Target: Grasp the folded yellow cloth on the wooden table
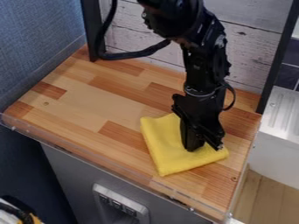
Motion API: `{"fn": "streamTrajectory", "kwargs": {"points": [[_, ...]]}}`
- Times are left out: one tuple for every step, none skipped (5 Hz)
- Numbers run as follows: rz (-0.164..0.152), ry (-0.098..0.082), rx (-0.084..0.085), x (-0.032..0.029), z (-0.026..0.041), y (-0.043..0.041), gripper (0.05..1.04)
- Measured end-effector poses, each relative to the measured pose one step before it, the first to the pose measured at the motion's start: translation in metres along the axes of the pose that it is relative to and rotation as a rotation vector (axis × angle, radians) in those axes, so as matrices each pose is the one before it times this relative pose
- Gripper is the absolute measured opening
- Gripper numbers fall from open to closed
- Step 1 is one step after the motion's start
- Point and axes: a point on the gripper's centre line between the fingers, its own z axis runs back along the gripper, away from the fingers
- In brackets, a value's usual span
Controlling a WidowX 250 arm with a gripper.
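One soft, squarish yellow cloth [169,151] on wood-strip counter [88,105]; black pincer [204,145] over it, cannot tell whether clenched.

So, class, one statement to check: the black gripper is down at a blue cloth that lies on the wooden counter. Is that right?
Not quite: the cloth is yellow, not blue, as the camera view shows. The black gripper is down at it, and it lies on the wooden counter.

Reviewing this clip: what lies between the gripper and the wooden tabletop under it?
A yellow cloth lies flat on the wooden tabletop, directly below the gripper, as the camera view shows.
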Motion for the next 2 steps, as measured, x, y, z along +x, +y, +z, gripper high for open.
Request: {"fn": "streamTrajectory", "kwargs": {"points": [[0.0885,0.0003,0.0028,-0.00720,-0.00090,0.00632,0.063],[0.0958,0.0098,0.0041,-0.00606,0.00034,0.00726,0.063]]}}
